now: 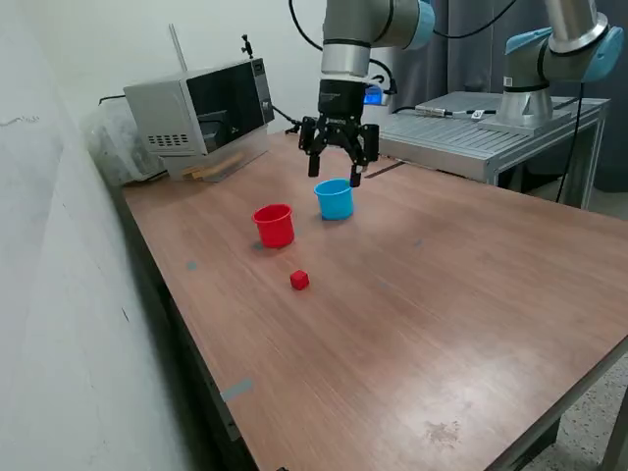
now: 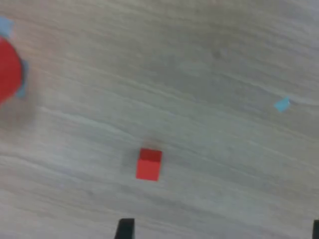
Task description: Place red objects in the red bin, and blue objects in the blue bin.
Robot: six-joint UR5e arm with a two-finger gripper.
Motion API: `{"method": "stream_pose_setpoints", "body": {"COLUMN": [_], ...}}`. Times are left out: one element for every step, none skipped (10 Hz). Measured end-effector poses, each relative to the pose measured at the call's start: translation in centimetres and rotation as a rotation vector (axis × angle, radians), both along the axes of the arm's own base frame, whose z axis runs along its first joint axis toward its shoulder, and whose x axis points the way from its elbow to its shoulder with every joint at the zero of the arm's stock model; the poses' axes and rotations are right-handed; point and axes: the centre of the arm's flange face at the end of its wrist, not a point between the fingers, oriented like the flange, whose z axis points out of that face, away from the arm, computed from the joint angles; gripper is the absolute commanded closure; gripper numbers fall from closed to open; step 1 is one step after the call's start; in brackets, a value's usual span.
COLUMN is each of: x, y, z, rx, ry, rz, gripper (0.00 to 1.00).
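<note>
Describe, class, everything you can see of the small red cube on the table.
The red cube is a small, solid-looking block, plain bright red on every face that shows, with crisp edges and no markings; what it is made of cannot be told. It rests flat on the wooden table, alone, touching nothing else. It sits nearer the camera than the red cup, apart from it. In the wrist view its top face looks lighter than its side. The hand hangs open over the table in front of the blue cup, well clear of the cube.

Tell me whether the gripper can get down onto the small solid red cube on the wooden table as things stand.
Probably yes. The small red cube sits alone on bare table, apart from the red plastic cup; the open gripper hangs over the table in front of the light blue cup, with nothing between.
</note>
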Motion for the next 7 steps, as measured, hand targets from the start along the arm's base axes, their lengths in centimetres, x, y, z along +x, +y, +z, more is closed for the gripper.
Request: {"method": "stream_pose_setpoints", "body": {"x": [-1.0, -2.0, -2.9, -3.8, -4.5, -5.1, -5.7], "y": [-0.7, -1.2, -1.4, -1.6, -1.6, -1.5, -1.4], "z": [-1.2, -2.7, -4.4, -6.0, -7.4, -8.8, -9.9], "rx": [0.002, 0.004, 0.006, 0.007, 0.008, 0.009, 0.011], "ry": [-0.004, -0.012, -0.021, -0.029, -0.033, -0.035, -0.036], "rz": [-0.002, -0.009, -0.018, -0.034, -0.058, -0.081, -0.1], "gripper": [0.0, 0.0, 0.0, 0.0, 0.0, 0.0, 0.0]}}
